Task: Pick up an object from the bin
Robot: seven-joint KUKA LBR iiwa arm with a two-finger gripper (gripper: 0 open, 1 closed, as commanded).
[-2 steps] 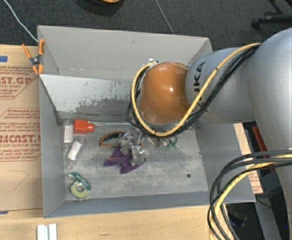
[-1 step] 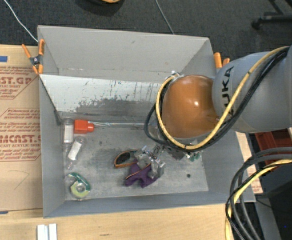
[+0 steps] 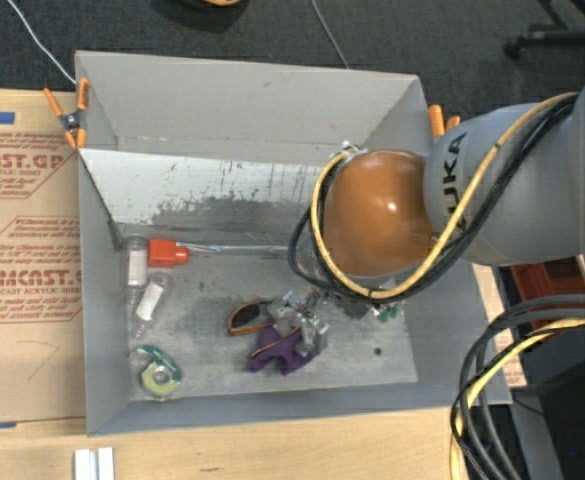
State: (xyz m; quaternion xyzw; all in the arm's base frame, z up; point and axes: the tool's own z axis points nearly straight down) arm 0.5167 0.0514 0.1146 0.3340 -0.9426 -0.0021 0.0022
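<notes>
My gripper point(image 3: 302, 320) reaches down below the orange dome to the bin floor, right of centre. Its metal fingertips sit on top of a crumpled purple thing point(image 3: 277, 352), which lies at the front middle of the bin. A dark brown oval thing point(image 3: 247, 316) with an orange rim lies just left of the fingertips, touching the purple one. I cannot make out whether anything is between the fingers.
At the bin's left lie a clear bottle, a thin tool with an orange handle, a small clear bottle point(image 3: 148, 299) and a clear tape dispenser with a green roll point(image 3: 158, 372). A small green thing point(image 3: 387, 313) lies under the arm at the right.
</notes>
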